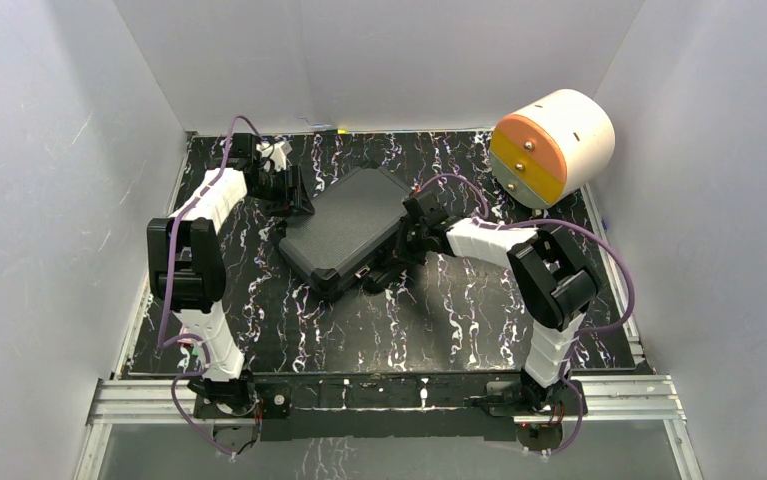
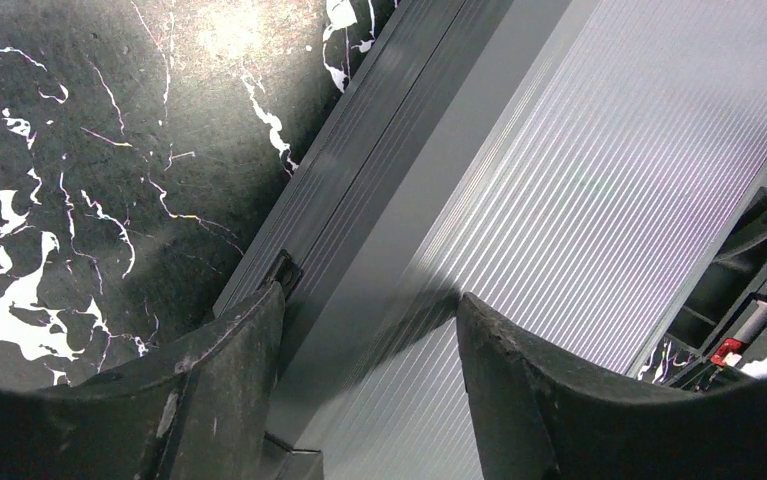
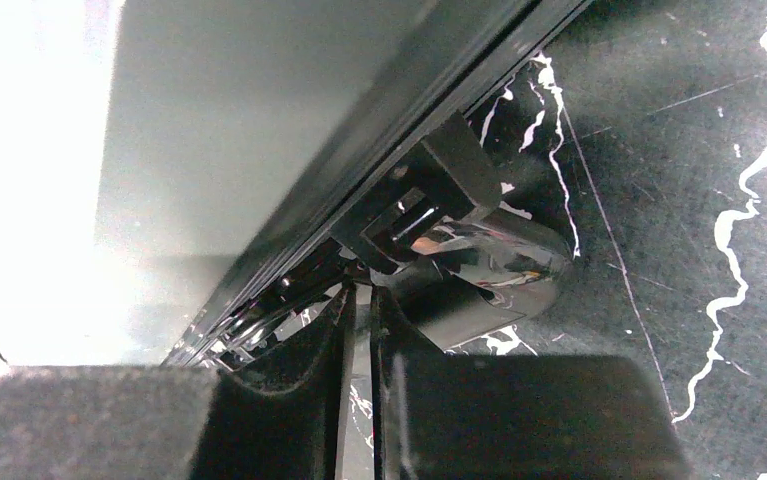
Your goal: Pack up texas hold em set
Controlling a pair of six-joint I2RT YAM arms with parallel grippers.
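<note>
The black case (image 1: 344, 225) lies closed and turned at an angle in the middle of the marbled table; no chips, card decks or buttons show. My left gripper (image 1: 294, 190) is closed on the case's far left corner. In the left wrist view its fingers (image 2: 369, 310) grip the edge of the ribbed lid (image 2: 579, 180). My right gripper (image 1: 389, 265) is low at the case's near right side. In the right wrist view its jaws (image 3: 361, 295) are pressed almost together and empty, their tips right at the black handle on the case wall (image 3: 239, 130).
A big white cylinder with orange-yellow drawers (image 1: 554, 145) lies on its side at the back right corner. White walls close in the table on three sides. The metal frame rail (image 1: 379, 395) runs along the near edge.
</note>
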